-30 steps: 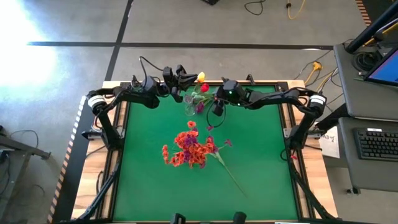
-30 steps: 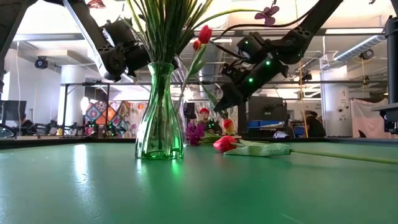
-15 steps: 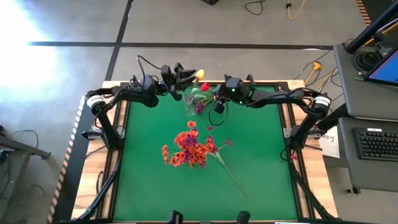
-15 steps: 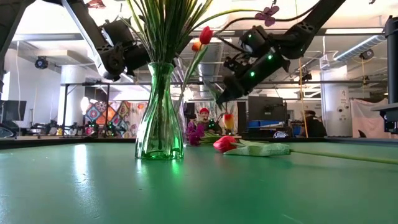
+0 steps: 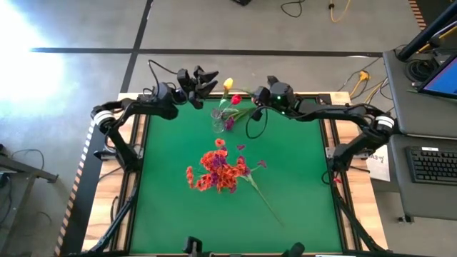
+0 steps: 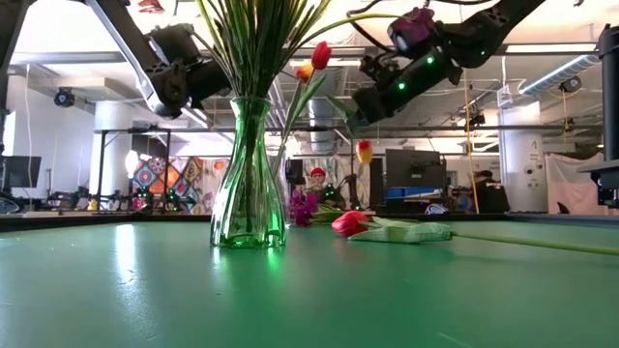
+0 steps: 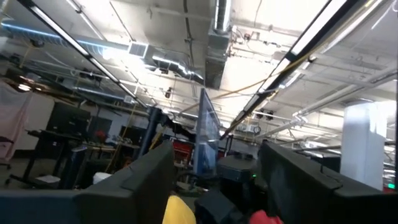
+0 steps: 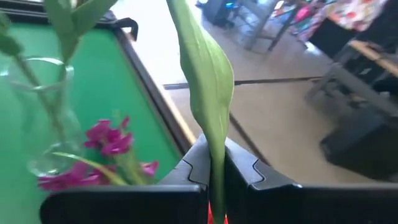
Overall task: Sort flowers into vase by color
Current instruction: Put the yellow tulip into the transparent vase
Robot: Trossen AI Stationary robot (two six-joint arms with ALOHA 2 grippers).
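Note:
A small clear vase stands near the table's far edge, with purple sprays beside it. A yellow tulip and a red tulip rise on stems above it. My left gripper hangs open, high over the far edge, left of the yellow tulip and touching nothing. My right gripper, to the right of the vase, is shut on another tulip, whose yellow-red head hangs below it in the low view. My right gripper pinches the tulip's long green leaf between its two fingers, which lie across it. The leaf's free end stands out beyond the fingertips. The tulip is lifted clear of the table, and its head hangs below the gripper.
At mid-table a taller glass vase holds many stems, topped by orange-red and purple sprays. A pink-red tulip lies on the cloth beside it, its stem running toward the near right. Bare green cloth lies on the left and right.
My left gripper has opened and drawn back from the yellow tulip, up and toward the table's far left. My right gripper has shut on the leaf and gone up and toward the far right. The hanging tulip head has risen with it.

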